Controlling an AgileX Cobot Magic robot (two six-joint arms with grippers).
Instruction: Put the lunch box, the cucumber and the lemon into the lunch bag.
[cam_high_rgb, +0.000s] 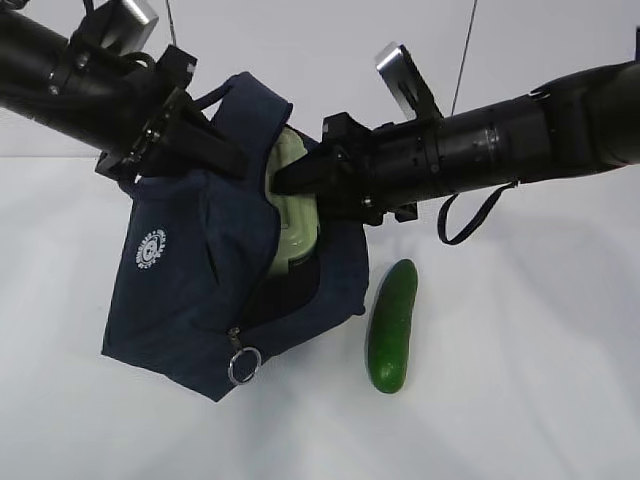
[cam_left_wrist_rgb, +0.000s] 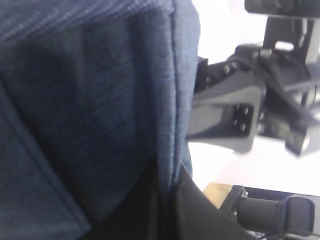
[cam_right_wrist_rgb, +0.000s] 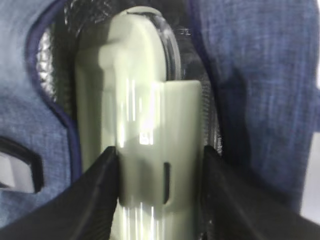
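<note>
The bag (cam_high_rgb: 200, 290) hangs tilted off the tabletop, boxy dark navy denim-weave fabric with a round white logo on its side and a metal ring pull dangling at six o'clock of its opening. The left gripper (cam_high_rgb: 205, 140) pinches the bag's upper edge at about eleven o'clock, jaws nipped together on the cloth; in the left wrist view that fabric (cam_left_wrist_rgb: 90, 100) fills the left and middle, a fine woven grain with a stitched seam running down it.

And there's the box (cam_high_rgb: 293, 205), pale sage-green lid with rounded corners, standing on edge in the mouth of the bag. The right gripper (cam_high_rgb: 290, 178) comes in from three o'clock and has it clamped at a middling width. In the right wrist view the two black fingers (cam_right_wrist_rgb: 100, 185) press both sides of the lid's clip tab, and the box (cam_right_wrist_rgb: 140, 130) shows a glossy, smooth plastic lid with a clear glass rim along its right edge. Quilted silver lining (cam_right_wrist_rgb: 52, 55) glints around it, inside the navy cloth.

The cucumber (cam_high_rgb: 392, 325) lies on the table at five o'clock from the bag, near it but not touching; dark green, smooth, shiny, slightly curved, long axis pointing roughly twelve to six.

The table (cam_high_rgb: 520, 400) is plain matte white; behind it a pale wall, with two thin cables hanging down.

Count: one bag, one box, one cucumber, two arms, two grippers.
</note>
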